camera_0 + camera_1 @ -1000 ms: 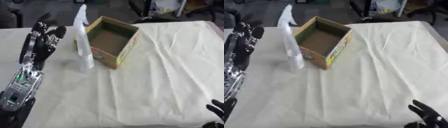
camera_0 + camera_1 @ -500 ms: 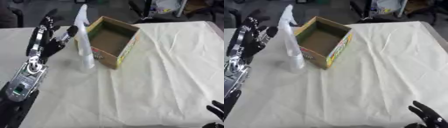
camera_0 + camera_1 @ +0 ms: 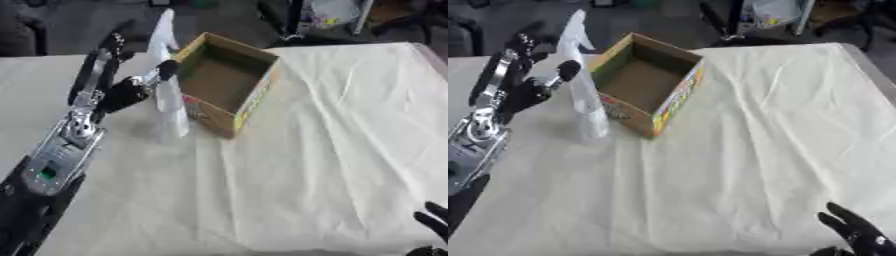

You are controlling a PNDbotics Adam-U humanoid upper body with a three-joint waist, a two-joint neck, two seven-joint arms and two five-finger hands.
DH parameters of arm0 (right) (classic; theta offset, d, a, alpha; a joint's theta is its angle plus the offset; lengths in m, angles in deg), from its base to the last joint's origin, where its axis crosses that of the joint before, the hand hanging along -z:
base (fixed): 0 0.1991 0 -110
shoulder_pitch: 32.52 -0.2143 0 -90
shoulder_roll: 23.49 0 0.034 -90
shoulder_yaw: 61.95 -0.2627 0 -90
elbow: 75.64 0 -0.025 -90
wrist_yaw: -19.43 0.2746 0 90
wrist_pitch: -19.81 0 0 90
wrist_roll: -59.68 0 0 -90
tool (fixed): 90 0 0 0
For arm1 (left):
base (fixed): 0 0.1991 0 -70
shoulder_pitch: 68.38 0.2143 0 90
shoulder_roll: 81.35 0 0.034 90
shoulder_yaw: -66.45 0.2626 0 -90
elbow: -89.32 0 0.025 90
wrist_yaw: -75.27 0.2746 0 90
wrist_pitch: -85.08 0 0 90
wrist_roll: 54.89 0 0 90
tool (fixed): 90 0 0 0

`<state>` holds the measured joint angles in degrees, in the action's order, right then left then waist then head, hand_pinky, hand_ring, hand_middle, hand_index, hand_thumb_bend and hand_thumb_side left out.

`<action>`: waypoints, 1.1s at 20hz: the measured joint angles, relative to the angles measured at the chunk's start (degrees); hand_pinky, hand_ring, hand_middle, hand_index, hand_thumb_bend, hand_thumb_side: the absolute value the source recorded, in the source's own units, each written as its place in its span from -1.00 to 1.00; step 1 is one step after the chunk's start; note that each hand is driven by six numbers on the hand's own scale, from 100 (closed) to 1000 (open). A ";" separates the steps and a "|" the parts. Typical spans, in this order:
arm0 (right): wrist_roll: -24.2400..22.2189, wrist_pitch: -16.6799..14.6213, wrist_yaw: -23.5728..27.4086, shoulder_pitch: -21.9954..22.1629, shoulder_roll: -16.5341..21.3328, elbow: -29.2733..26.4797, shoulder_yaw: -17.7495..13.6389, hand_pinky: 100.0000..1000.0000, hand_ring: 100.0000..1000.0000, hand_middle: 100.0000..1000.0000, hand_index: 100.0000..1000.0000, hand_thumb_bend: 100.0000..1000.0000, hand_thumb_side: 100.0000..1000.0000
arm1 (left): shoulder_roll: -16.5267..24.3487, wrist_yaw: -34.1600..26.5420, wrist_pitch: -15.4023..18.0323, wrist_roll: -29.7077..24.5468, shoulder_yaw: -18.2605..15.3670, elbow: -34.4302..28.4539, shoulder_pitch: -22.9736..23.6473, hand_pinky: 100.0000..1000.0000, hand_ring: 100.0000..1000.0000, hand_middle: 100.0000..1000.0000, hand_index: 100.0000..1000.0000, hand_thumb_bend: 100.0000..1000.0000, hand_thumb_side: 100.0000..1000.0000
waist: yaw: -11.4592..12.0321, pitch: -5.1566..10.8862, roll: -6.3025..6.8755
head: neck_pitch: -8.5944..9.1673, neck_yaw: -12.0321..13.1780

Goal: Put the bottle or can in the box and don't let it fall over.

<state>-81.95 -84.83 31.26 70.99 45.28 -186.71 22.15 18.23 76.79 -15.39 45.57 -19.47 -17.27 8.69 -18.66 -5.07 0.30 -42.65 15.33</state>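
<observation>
In the left eye view, an open-topped brown cardboard box with coloured printing on its outer sides (image 3: 226, 82) sits on the table covered with a cream cloth (image 3: 332, 130), slightly left of centre. Its walls stand up and its brown floor is bare; nothing lies inside it. A tall, slim white plastic spray bottle (image 3: 166, 85) stands upright on the cloth just beside the box's left wall, outside it. The black left hand (image 3: 122, 85) reaches in from the left at the bottle's mid-height, fingers spread and mostly straight, one fingertip close against the bottle's side; the fingers are not wrapped round it. Whether that tip truly touches, I cannot tell. The black right hand (image 3: 433, 222) shows only as fingers at the lower right corner.

In the right eye view, the box again shows a bare interior, with the bottle just beside its left side. The right hand rests by the lower right corner, fingers spread and pointing up, holding nothing.
</observation>
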 measured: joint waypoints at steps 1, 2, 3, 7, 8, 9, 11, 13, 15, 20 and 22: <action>0.00 0.00 0.00 0.00 0.00 0.00 0.00 0.25 1.00 1.00 1.00 -1.00 -0.18 | 0.05 0.08 -0.19 -0.29 0.20 0.30 -0.31 0.86 1.00 0.46 0.91 0.42 -0.08 | 0.00 0.00 0.01 | 0.00 0.03; 0.00 0.00 0.00 0.00 0.00 0.01 0.00 0.25 1.00 1.00 1.00 -1.00 -0.18 | 0.07 0.09 -0.33 -0.56 0.38 0.63 -0.66 0.86 1.00 0.46 0.91 0.42 -0.08 | -0.01 0.00 0.01 | 0.00 0.10; 0.00 0.00 0.00 0.00 0.00 0.02 0.01 0.25 1.00 1.00 1.00 -1.00 -0.18 | 0.11 0.07 -0.48 -0.77 0.56 1.00 -1.05 0.86 1.00 0.46 0.91 0.42 -0.08 | -0.02 0.00 0.01 | -0.01 0.14; 0.00 0.00 -0.01 -0.01 0.00 0.16 0.19 0.25 1.00 1.00 1.00 -1.00 -0.18 | 0.20 -0.53 -0.59 -1.34 1.01 2.95 -2.40 0.86 1.00 0.46 0.91 0.41 -0.08 | -0.11 0.00 -0.01 | -0.01 0.18; 0.00 0.00 -0.02 -0.01 0.00 0.19 0.27 0.24 1.00 1.00 1.00 -1.00 -0.18 | 0.20 -0.73 -0.58 -1.36 1.04 3.50 -2.66 0.86 1.00 0.46 0.91 0.41 -0.08 | -0.13 0.00 -0.01 | -0.01 0.19; 0.00 0.00 -0.03 -0.01 0.00 0.22 0.29 0.24 1.00 1.00 1.00 -1.00 -0.18 | 0.20 -0.95 -0.57 -1.36 1.05 4.01 -2.91 0.86 1.00 0.46 0.91 0.41 -0.08 | -0.13 0.00 -0.03 | -0.01 0.20; 0.00 0.00 -0.17 -0.01 0.00 0.31 0.31 0.24 1.00 1.00 1.00 -1.00 -0.18 | 0.20 -1.24 -0.54 -1.36 1.16 4.92 -3.48 0.86 1.00 0.46 0.91 0.41 -0.08 | -0.16 0.00 -0.04 | -0.02 0.22; 0.00 0.00 -0.23 -0.01 0.00 0.31 0.32 0.24 1.00 1.00 1.00 -1.00 -0.18 | 0.20 -1.47 -0.50 -1.36 1.36 5.76 -4.08 0.86 1.00 0.46 0.91 0.40 -0.08 | -0.24 0.00 -0.05 | -0.02 0.23; 0.00 0.00 -0.30 -0.01 0.00 0.32 0.32 0.24 1.00 1.00 1.00 -1.00 -0.18 | 0.20 -1.53 -0.41 -1.33 1.38 6.49 -4.76 0.86 1.00 0.47 0.91 0.40 -0.08 | -0.28 -0.01 -0.06 | -0.02 0.23; 0.00 0.00 -0.42 -0.01 0.00 0.32 0.34 0.25 1.00 1.00 1.00 -1.00 -0.18 | 0.22 -1.71 -0.25 -1.41 1.72 7.88 -5.86 0.86 1.00 0.46 0.91 0.40 -0.08 | -0.37 -0.12 -0.11 | -0.02 0.38; 0.01 -0.03 -0.44 -0.01 0.00 0.32 0.36 0.25 1.00 1.00 1.00 -1.00 -0.18 | 0.23 -1.72 -0.20 -1.48 1.78 8.33 -6.19 0.86 1.00 0.46 0.91 0.40 -0.08 | -0.39 -0.18 -0.12 | -0.01 0.43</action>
<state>-81.93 -84.86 30.82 70.98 45.27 -186.39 22.51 18.46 75.07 -15.58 44.09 -17.69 -8.94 2.50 -19.06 -5.25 0.18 -42.67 15.76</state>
